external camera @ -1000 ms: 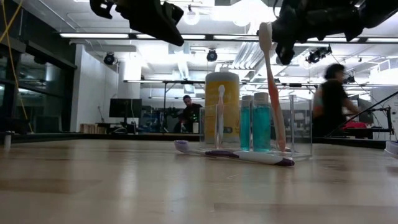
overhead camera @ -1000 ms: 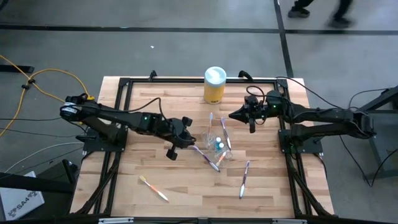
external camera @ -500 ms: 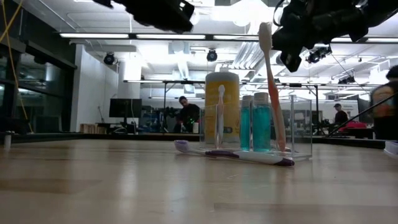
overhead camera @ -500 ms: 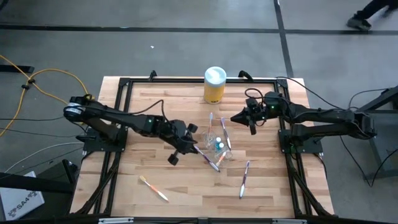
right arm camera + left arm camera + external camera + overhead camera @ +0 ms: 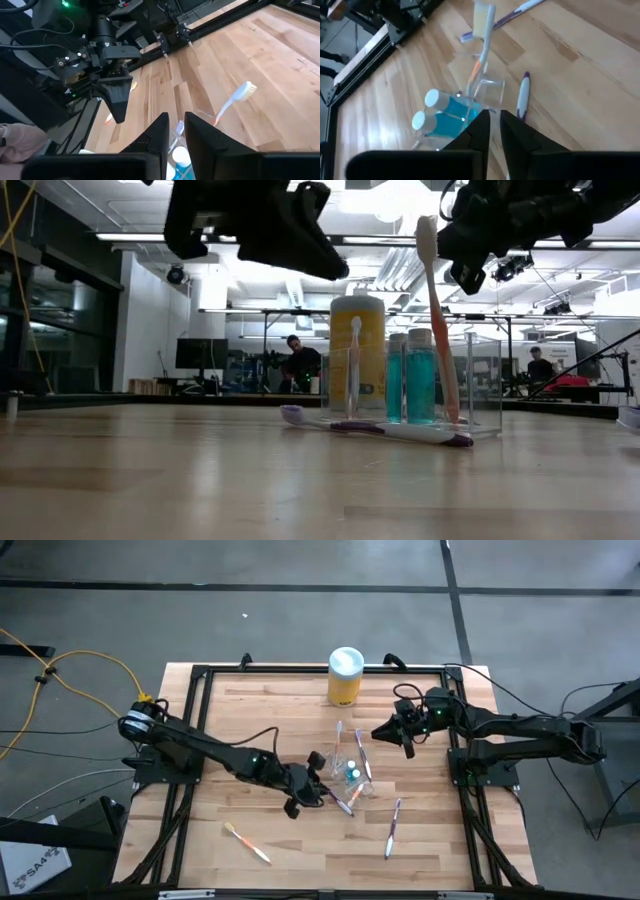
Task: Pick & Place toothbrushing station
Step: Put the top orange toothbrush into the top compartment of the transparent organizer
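The left gripper (image 5: 308,783) hung well above the table with its fingers drawn narrow, only a slim gap between them and nothing held, as the left wrist view showed. Directly ahead of its fingertips and a little below stood the clear plastic cup (image 5: 487,90), with an orange toothbrush (image 5: 481,65) leaning upright in it, and two blue bottles (image 5: 445,110) stood in the cup too, next to the toothbrush. A purple toothbrush (image 5: 522,95) lay flat on the boards, well under the fingertips and touching or nearly touching the cup's foot. The right gripper (image 5: 380,730) waited on the far side of the cup from the left one, raised, its fingers likewise narrow and empty. Two more brushes lay well apart from either gripper: a pink-and-purple toothbrush (image 5: 393,826) and an orange-handled toothbrush (image 5: 246,842). The yellow canister (image 5: 345,677) stood beyond the cup, toward the table's far edge. The brushes looked light, stiff and thin, likely to skid or roll on the smooth wood, so a pinch across the middle of the handle seemed safest. The cup seemed thin-walled, slick and easy to tip, best taken low at the wall.
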`<state>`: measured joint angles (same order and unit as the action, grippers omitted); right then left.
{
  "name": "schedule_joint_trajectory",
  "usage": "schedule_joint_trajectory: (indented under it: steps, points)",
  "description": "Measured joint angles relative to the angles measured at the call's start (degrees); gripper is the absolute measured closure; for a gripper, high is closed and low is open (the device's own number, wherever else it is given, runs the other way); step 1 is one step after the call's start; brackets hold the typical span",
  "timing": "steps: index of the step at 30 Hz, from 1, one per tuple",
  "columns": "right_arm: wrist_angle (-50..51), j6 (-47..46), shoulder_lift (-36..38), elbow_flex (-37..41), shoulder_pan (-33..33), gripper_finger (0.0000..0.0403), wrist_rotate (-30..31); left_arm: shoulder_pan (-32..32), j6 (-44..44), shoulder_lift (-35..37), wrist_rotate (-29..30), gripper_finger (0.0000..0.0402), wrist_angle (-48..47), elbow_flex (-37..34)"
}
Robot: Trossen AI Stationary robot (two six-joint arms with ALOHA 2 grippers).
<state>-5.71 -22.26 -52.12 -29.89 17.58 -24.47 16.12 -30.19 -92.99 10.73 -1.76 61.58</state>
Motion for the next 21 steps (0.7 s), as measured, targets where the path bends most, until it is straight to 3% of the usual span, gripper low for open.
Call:
schedule_joint_trajectory:
  steps: [12, 21]
  points:
    - [0.5, -0.2, 0.0, 0.0, 0.0, 0.0345, -1.6, -1.8, -2.5, -4.2, -3.3, 0.0284, 8.0, 0.0]
    - [1.2, -0.1, 0.0, 0.0, 0.0, 0.0345, -1.6, -3.7, -2.0, -6.4, -10.4, 0.0273, 14.8, 0.0]
